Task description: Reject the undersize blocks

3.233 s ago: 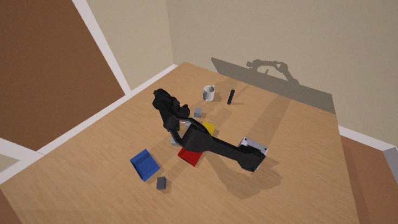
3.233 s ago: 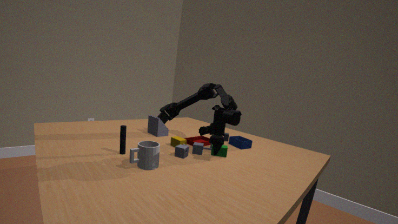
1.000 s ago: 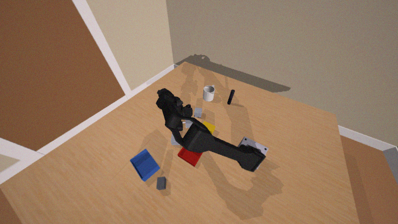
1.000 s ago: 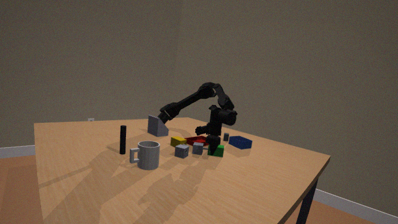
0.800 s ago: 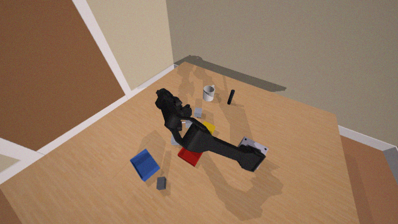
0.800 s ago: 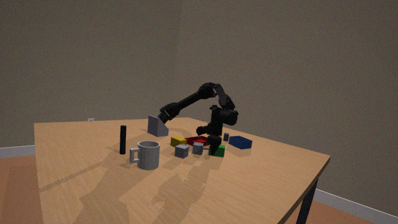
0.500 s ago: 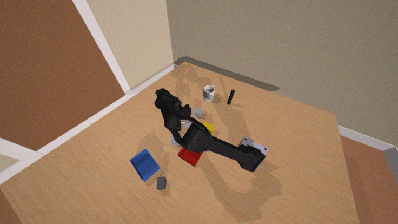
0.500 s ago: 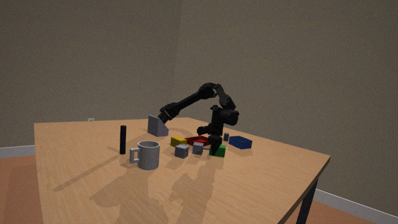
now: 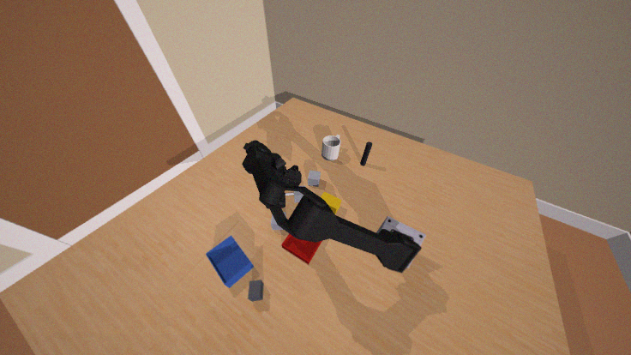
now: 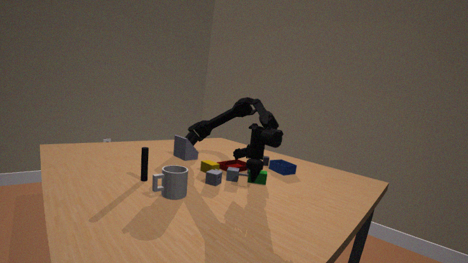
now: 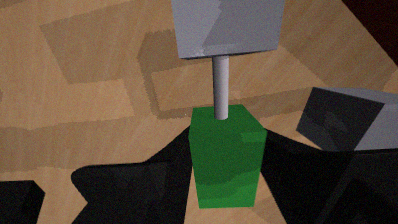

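1. While the arm [image 9: 309,218] [image 10: 226,119] [image 11: 125,192] reaches low over the wooden table [image 9: 463,212] [image 10: 114,169] [image 11: 100,100], its gripper [image 9: 280,201] [image 10: 255,178] [image 11: 218,127] is clamped on the green GO gauge [image 10: 261,177] [image 11: 227,160]; a finger presses each side of the handle.
2. The gauge's grey pin [image 9: 289,194] [image 10: 243,174] [image 11: 220,87] points at the nearest steel block [image 9: 298,196] [image 10: 232,174] [image 11: 227,27]; its tip is out of sight there (whether it is inside the bore, I cannot tell).
3. A second steel block [image 9: 314,178] [image 10: 213,177] sits nearby; a third [image 9: 278,222] [image 11: 350,117] lies between gauge and red reject tray [image 9: 303,250] [image 10: 234,165] [image 11: 382,25], outside the tray, which the arm partly hides from above.
4. Farther out are a yellow block [image 9: 332,201] [image 10: 209,166], a blue tray [image 9: 230,262] [image 10: 283,167] with a dark grey block [image 9: 255,290] [image 10: 266,160] near it, a pale mug [image 9: 331,148] [image 10: 174,183] and an upright black cylinder [image 9: 366,153] [image 10: 144,164].
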Available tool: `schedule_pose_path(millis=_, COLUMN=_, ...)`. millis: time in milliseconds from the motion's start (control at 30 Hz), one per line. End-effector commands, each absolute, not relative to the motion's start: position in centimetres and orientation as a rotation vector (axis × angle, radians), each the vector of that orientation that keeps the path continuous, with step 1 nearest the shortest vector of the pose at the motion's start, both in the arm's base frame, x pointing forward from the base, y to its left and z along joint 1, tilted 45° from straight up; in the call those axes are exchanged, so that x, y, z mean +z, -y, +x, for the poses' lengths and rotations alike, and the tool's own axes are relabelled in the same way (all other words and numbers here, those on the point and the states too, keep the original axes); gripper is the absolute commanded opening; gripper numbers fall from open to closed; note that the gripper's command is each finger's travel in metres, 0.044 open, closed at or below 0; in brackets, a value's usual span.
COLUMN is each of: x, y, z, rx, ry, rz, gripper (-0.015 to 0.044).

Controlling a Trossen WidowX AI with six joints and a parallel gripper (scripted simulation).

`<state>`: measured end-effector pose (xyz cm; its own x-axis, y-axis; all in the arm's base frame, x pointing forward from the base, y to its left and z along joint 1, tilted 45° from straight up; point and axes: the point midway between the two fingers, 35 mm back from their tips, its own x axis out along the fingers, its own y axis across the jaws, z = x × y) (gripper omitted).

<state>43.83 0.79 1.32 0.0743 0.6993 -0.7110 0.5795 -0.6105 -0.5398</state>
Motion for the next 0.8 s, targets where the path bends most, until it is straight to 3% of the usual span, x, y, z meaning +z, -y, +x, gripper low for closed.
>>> schedule_pose_path(millis=0, x=1.68, y=-0.77, z=44.16, rx=1.572, ry=1.32, rz=-2.217, gripper=0.0)
schedule_pose_path(millis=767, x=2.33, y=-1.22, z=45.14, rx=1.571, ry=1.32, rz=-2.218, gripper=0.0)
